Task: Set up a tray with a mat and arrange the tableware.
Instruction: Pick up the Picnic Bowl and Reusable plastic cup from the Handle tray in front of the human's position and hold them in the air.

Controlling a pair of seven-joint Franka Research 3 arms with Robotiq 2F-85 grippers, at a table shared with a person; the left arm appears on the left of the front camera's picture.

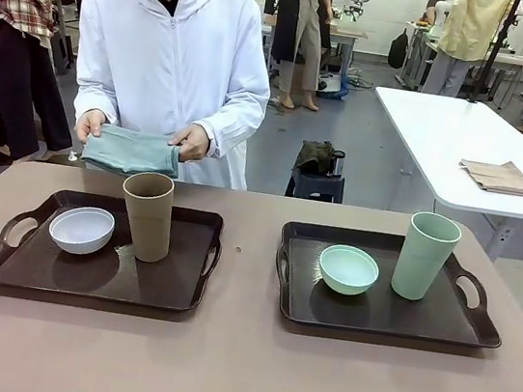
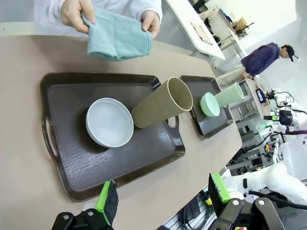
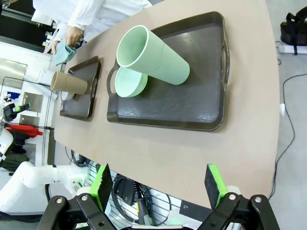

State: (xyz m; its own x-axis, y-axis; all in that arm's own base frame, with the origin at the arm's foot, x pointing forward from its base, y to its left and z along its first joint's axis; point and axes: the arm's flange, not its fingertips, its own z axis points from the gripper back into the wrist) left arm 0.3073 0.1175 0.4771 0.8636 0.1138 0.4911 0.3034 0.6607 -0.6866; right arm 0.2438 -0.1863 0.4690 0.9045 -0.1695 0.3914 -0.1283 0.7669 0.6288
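Person holds folded teal cloth mat (image 1: 131, 150), upper left. On left dark brown tray (image 1: 94, 280): matte white bowl (image 1: 81, 229), tan-brown cup (image 1: 147, 216). On right dark brown tray (image 1: 381, 315): mint green bowl (image 1: 349, 269), mint green cup (image 1: 425, 256). Released, empty: left gripper (image 2: 163, 191), right gripper (image 3: 157, 181).

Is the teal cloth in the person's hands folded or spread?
Folded: the teal cloth is a compact, layered bundle with doubled edges, gripped at both ends.
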